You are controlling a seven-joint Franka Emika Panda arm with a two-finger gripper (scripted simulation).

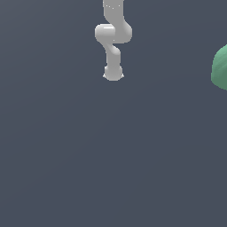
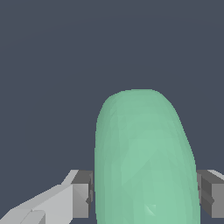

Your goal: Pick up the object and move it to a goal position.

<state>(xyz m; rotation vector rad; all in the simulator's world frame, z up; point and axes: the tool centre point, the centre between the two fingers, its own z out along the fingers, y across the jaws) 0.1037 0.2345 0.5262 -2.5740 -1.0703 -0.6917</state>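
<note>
The object point(image 2: 144, 162) is a smooth mint-green capsule that fills the middle of the wrist view, lying lengthwise between my two fingers. My gripper point(image 2: 145, 194) has its grey pads point(image 2: 82, 192) against both sides of the capsule, so it is shut on it. In the exterior view only a rounded part of the object point(image 1: 220, 67) shows at the exterior view's right edge. The gripper itself is out of that frame. The white arm point(image 1: 113, 37) shows at the top centre.
A plain dark grey-blue surface point(image 1: 111, 155) fills both views. Nothing else shows on it.
</note>
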